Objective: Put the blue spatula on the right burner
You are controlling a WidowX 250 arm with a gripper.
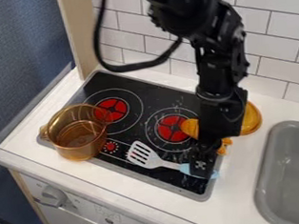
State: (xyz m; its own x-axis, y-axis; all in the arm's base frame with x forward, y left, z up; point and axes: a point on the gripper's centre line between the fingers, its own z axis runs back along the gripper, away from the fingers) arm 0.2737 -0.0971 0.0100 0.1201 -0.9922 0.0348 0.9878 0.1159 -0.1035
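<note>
The gripper point(201, 169) hangs over the front right part of the black stove top, right at the handle of the spatula. That spatula point(144, 155) has a white slotted head and a light blue handle. Its head points left, in front of and between the two burners, and the handle runs right, partly hidden behind the gripper; a bit of blue shows on the far side. The right burner point(172, 128), a red disc with white rings, is behind the spatula, up and left of the gripper.
A transparent amber pot point(80, 137) stands at the stove's left side, beside the left burner point(111, 110). Behind the arm is an amber-orange object point(250, 119), partly hidden, reaching the right burner's edge. A grey sink point(295, 172) is at the right; a tiled wall point(273, 54) rises behind.
</note>
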